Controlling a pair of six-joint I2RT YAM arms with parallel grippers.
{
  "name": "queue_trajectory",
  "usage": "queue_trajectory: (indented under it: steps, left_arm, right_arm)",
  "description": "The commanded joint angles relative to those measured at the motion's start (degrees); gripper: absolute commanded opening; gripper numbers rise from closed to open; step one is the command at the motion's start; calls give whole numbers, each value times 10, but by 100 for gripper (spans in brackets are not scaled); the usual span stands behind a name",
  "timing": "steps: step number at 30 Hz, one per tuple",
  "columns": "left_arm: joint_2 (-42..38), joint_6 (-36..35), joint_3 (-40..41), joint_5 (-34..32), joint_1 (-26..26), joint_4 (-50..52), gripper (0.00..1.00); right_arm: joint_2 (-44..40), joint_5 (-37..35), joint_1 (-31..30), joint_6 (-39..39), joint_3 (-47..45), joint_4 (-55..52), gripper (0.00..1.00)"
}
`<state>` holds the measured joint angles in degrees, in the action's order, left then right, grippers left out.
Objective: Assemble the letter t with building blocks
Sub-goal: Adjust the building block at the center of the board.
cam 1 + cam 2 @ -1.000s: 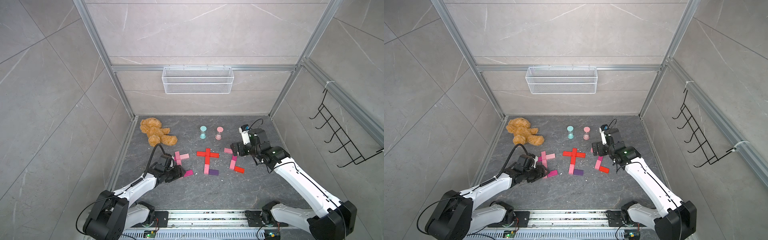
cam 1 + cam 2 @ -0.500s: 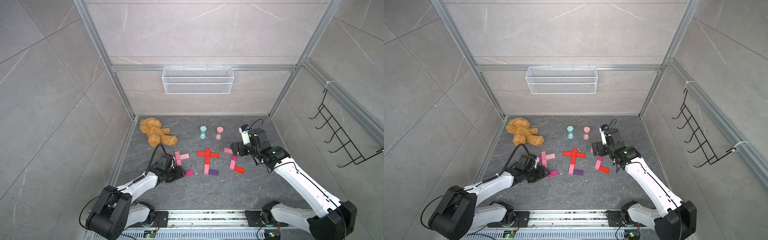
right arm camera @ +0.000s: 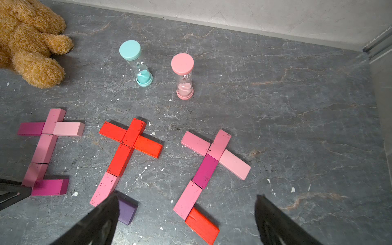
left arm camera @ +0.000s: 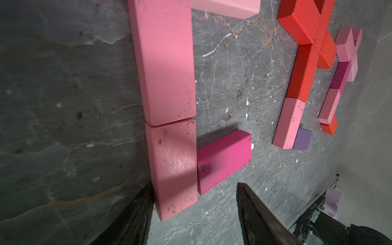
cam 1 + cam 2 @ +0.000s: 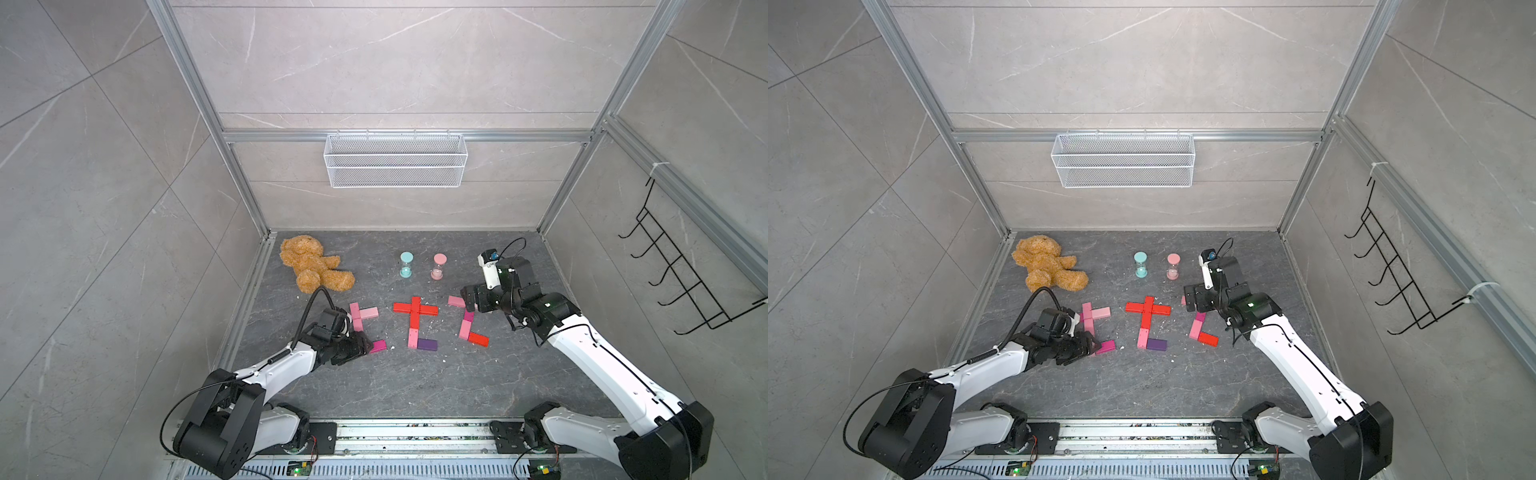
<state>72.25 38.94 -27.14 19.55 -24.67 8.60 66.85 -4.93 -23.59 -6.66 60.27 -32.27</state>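
- The building blocks (image 3: 132, 135) lie flat on the dark surface (image 3: 297, 127) as three t-shaped groups in a row, set apart from one another.
- The left group (image 5: 356, 311) has a pink stem of three blocks end to end. Its crossbar is one magenta and one light pink block, and a magenta foot block (image 4: 222, 159) lies against the side of the lowest stem block.
- The middle group (image 5: 415, 308) is a red cross with a pink block lengthening the stem and a purple block (image 5: 427, 344) beside its end.
- The right group (image 3: 218, 145) lies tilted, with a pink crossbar, a pink and magenta stem, and a red block (image 3: 201, 224) at the foot.

Grey floor (image 5: 415, 382) carries building blocks (image 5: 415, 309) (three t-shapes), teddy bear (image 5: 309, 266), two timers (image 5: 406, 264).
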Motion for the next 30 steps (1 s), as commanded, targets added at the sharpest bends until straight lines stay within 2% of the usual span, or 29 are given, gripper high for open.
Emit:
queue_trajectory:
  steps: [1, 14, 18, 23, 26, 30]
  left_arm:
    - [9, -12, -13, 10, 4, -2, 65]
    - [9, -13, -15, 10, 4, 3, 66]
    - [-5, -14, -19, -9, 4, 29, 68]
    - [-68, -36, -38, -68, 4, 100, 75]
    - [-114, -59, -62, -127, 4, 155, 76]
    - [-181, -82, -73, -258, 6, 208, 79]
  right_arm:
    - [-4, -2, -1, -1, -1, 10, 100]
    - [-5, -4, -1, 0, -1, 8, 100]
    - [-4, -3, -1, 0, -1, 8, 100]
    - [-2, -1, -1, 0, 1, 11, 100]
    - [-1, -15, -1, -6, -1, 19, 100]
    - [3, -44, -1, -23, -16, 54, 100]
